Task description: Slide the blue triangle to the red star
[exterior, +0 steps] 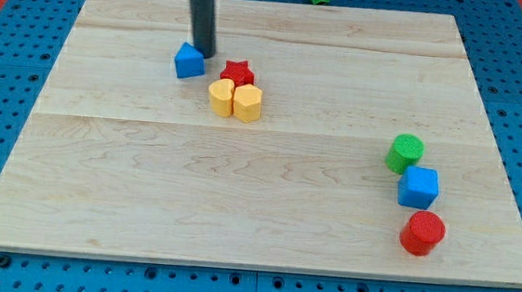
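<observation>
Blue triangle (189, 61) sits near the view's top left on our pale wooden board (237, 209), close to the red star (237, 72) but apart from it. We are moving our tip (203, 54) just behind the triangle's upper right edge; we carry no jaws. Two yellow blocks (235, 100) touch below the star. Around the board lies a blue pegboard (6, 70).

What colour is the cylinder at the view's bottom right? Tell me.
Red. The red cylinder sits just below the blue cube, clearest in the camera view.
</observation>
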